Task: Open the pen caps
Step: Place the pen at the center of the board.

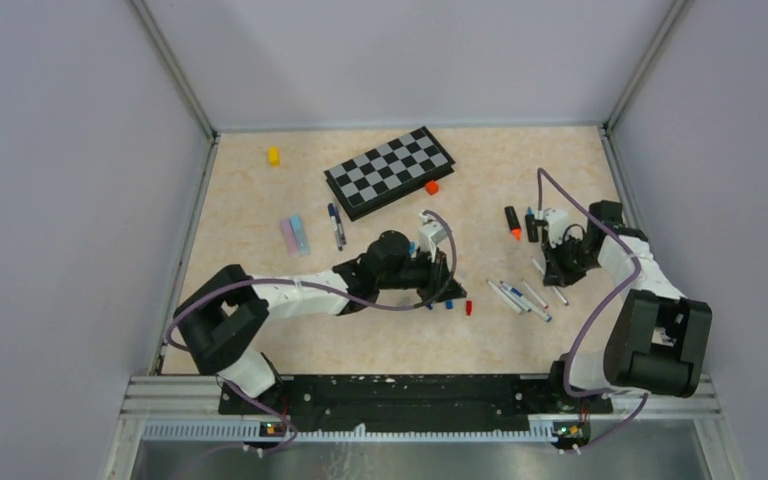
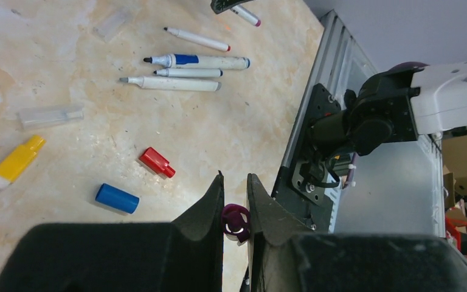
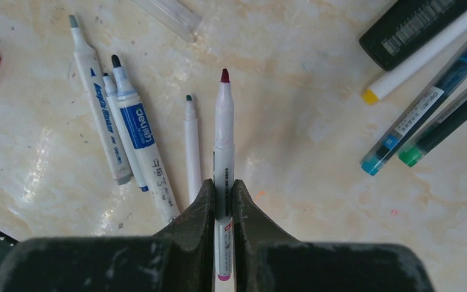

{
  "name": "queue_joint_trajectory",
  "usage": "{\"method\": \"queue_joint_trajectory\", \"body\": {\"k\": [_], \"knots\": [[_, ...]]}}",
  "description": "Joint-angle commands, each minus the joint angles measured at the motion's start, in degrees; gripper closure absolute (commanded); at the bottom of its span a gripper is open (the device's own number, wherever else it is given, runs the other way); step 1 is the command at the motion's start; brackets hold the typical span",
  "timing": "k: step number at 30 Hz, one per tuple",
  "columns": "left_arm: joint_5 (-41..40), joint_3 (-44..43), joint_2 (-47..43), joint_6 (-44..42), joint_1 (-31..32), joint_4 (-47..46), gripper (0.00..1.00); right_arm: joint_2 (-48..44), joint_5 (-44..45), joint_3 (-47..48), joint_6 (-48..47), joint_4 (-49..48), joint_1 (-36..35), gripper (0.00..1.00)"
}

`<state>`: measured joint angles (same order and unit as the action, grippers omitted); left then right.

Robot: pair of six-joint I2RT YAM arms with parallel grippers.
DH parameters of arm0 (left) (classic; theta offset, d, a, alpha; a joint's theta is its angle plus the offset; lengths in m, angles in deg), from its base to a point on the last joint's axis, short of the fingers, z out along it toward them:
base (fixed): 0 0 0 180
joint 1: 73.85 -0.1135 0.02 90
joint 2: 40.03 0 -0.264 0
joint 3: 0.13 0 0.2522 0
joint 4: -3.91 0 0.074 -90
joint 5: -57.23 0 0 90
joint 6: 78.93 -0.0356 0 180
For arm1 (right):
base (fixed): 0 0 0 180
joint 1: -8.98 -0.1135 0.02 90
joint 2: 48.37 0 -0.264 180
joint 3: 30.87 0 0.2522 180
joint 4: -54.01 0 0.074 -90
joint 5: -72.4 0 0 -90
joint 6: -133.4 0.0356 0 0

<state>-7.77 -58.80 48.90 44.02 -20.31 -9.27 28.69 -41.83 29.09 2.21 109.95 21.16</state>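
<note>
**A cap in the left gripper, a pen in the right**

The left gripper is pressed almost together on one purple cap. The cap sits pinched low between the fingers, held up above the bench.

On the bench beyond that gripper I count:
- one blue cap and one red cap, near each other and both clear of the fingers
- a clear cap further off, and another clear cap further still
- one yellow piece with a white end; I cannot tell whether it is a cap
- four bare pens lying roughly parallel, tips uncovered

The right gripper is clamped on a red-tipped pen. The barrel runs straight out between the fingers and the uncapped tip points away. The four bare pens lie on the bench to its left. The thin pen is just beside the held one, and the other three are bunched together, touching or nearly so.

To the right of the held pen, well apart from it, lie four more things in a fan:
- a black highlighter
- a white pen with a yellow end
- a blue-capped pen
- a green-capped pen

From above I see one chessboard at the far middle, with one orange block touching or just beside its right corner. One yellow block sits off to the far left. An orange highlighter lies beyond the right gripper.
</note>
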Motion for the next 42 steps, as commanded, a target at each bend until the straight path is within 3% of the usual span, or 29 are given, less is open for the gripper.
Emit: {"method": "queue_joint_trajectory", "body": {"k": [1,19,31,42], "knots": [[-1.65,-5.84,4.4,-2.4,2.74,3.55,1.0,1.72,1.99,2.14,-1.0,1.38,1.81,0.99],[-7.71,-25.73,22.0,-3.07,7.98,25.66,0.94,7.03,2.18,2.4,-0.65,1.63,2.32,0.93],[-8.65,-32.33,27.79,-3.24,8.17,32.57,0.87,9.13,1.52,2.63,-1.15,2.99,2.32,0.87],[-10.01,-34.21,29.32,-3.07,8.22,35.48,0.72,9.41,1.09,2.63,-1.44,3.44,2.32,0.77]]}}
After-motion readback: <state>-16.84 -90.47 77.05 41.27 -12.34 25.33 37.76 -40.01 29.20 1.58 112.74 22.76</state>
